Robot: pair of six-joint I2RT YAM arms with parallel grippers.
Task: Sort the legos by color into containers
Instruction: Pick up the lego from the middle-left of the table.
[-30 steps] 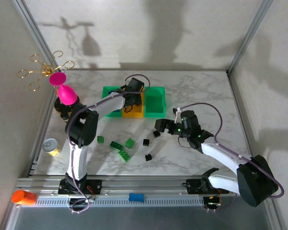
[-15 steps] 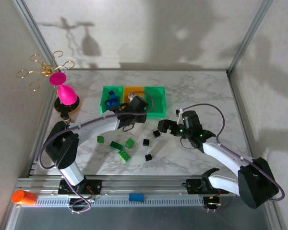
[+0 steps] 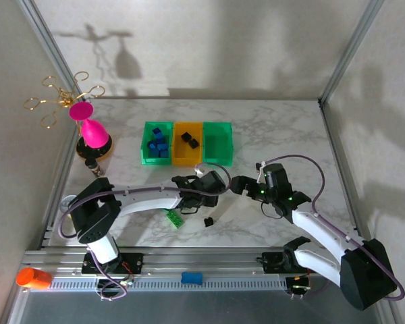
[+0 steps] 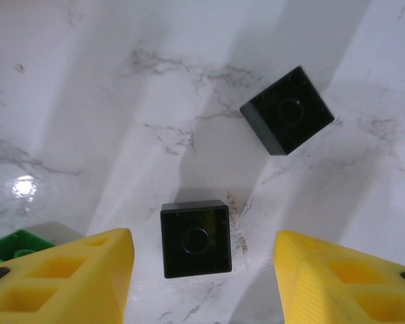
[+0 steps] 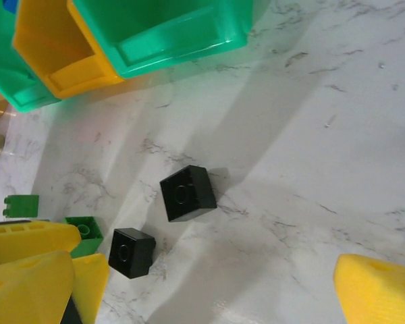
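Note:
The containers stand in a row at the back: a green bin (image 3: 156, 143) with blue legos, an orange bin (image 3: 187, 152) with black legos (image 3: 190, 140), and a green bin (image 3: 218, 143). My left gripper (image 3: 206, 185) (image 4: 202, 277) hangs open over mid-table. A black lego (image 4: 195, 238) lies on the marble between its yellow fingers (image 4: 67, 277), apart from both. A second black lego (image 4: 287, 118) (image 5: 187, 192) lies just beyond. My right gripper (image 3: 245, 185) (image 5: 209, 290) is open beside them, nothing in it. Another black lego (image 3: 208, 221) and a green plate (image 3: 174, 217) lie nearer the front.
A pink goblet (image 3: 91, 131) and a gold wire stand (image 3: 57, 98) sit at the back left, a small can (image 3: 71, 202) by the left edge. Green legos (image 5: 84, 233) (image 5: 21, 204) lie left of the black ones. The two grippers are close together.
My left arm has swung from over the bins down to mid-table, above the black legos, and its jaws have widened. The right gripper drifted slightly right.

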